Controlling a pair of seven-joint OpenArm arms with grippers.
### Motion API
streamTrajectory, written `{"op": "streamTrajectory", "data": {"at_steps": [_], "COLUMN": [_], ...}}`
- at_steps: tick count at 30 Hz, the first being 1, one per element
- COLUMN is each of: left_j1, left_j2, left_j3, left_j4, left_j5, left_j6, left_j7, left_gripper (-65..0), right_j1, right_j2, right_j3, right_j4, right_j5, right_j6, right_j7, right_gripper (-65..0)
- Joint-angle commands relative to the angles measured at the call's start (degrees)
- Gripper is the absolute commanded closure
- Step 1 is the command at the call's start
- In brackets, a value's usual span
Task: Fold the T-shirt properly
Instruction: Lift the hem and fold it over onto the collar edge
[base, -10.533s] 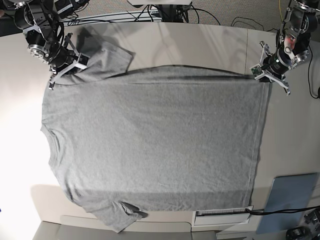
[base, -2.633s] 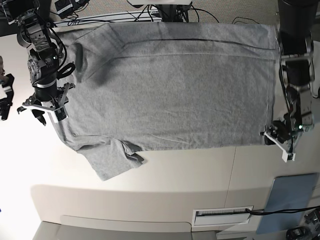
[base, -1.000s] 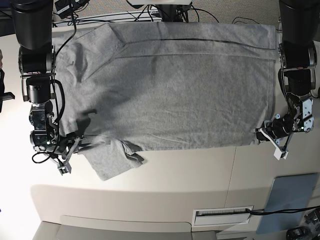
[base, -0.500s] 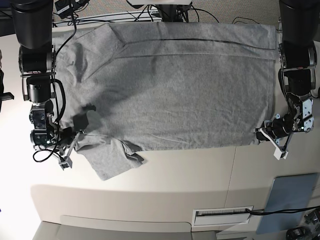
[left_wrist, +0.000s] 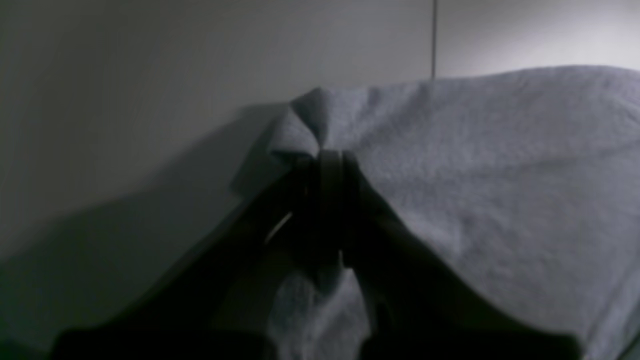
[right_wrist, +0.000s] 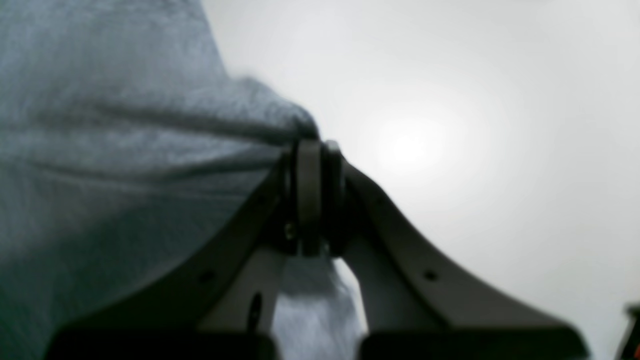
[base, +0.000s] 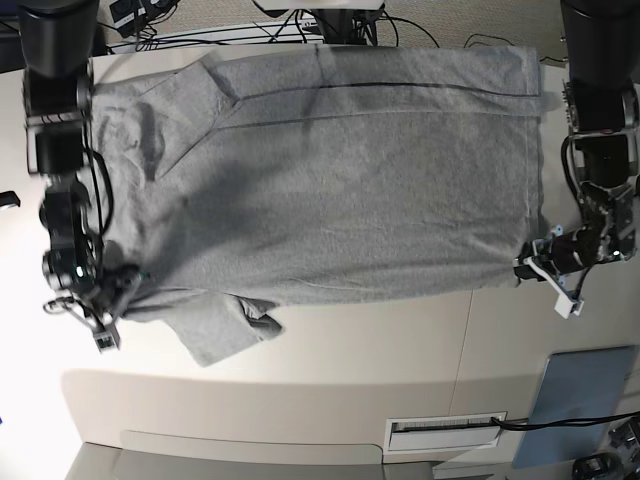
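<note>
1. Spanning most of the table (base: 330, 350), the T-shirt (base: 340, 190) is laid flat in the base view. Its far edge is draped at the table's back edge and its near edge is stopped about mid-table.
2. A fold line is seen running lengthwise near the far edge, so one long fold is judged to be partly in place. The plain side is shown; no lettering is visible.
3. One sleeve (base: 225, 325) is left sticking out past the near edge, rumpled. The other sleeve is seen folded inward near the far corner.
4. The flat grey-blue panel (base: 580, 395) is left untouched at the near corner, well apart from the shirt.
5. The left gripper (base: 545, 268) is closed on the hem corner. In its wrist view, cloth is seen bunched between the shut jaws (left_wrist: 325, 170).
6. The right gripper (base: 118, 290) is clamped on the shirt's edge at the shoulder end. Fabric is pinched between the closed jaws in its wrist view (right_wrist: 315, 165).
7. Progress is judged as early to middle: both near corners are secured and the next lengthwise fold is not yet made. The sleeve tuck, the crosswise folds and smoothing are still left.
</note>
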Motion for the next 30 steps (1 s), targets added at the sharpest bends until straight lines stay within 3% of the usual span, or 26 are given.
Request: {"op": "streamTrajectory", "data": {"at_steps": [1,3,7,11,16,20,26,30], "left_j1": [-1.9,-1.9,-0.8,5.2,16.2,23.9,33.9,40.2], "left_j2": [-1.8,-2.6,-3.0,-3.0,-2.9,-2.7,-2.3,-2.1], "left_j3": [-0.3,-0.3,-0.3,-0.3,-3.1,-11.0,-21.1,-21.4], "left_j4": [1.1,1.5,3.6,12.0,26.4,33.9,41.1,43.6], "left_j5": [-2.3,-5.2,-9.0,-9.9,-4.6,-5.0,-11.5,-11.5], "left_j6": [-0.8,-2.1,-3.1,-2.9,3.5,3.4,-2.3,-2.4], "left_j7": [-0.5,0.5,2.5,2.5,-0.6,0.2,4.6,4.3], "left_gripper": [0.0,0.0,0.0,0.0,0.0,0.0,0.0,0.0], "right_j1": [-0.1,-3.4,-8.2,-12.9,-19.0,-24.5,-33.3,-39.3], "right_j2": [1.9,3.8,6.3,6.3,6.3,6.3,6.3,6.3], "right_j3": [0.3,0.3,0.8,5.1,11.1,14.2,18.6,23.1], "right_j4": [3.9,9.7,16.3,19.7,24.3,29.5,37.5,41.9], "right_j5": [-0.3,-0.3,-1.4,-1.6,-1.6,-1.7,-1.7,-1.7], "right_j6": [-1.7,-4.2,-6.0,-6.7,-6.6,-6.6,-6.7,-6.7], "right_j7": [0.6,-0.3,-2.4,-2.8,-3.3,-4.0,-4.9,-5.5], "right_gripper": [0.0,0.0,0.0,0.0,0.0,0.0,0.0,0.0]}}
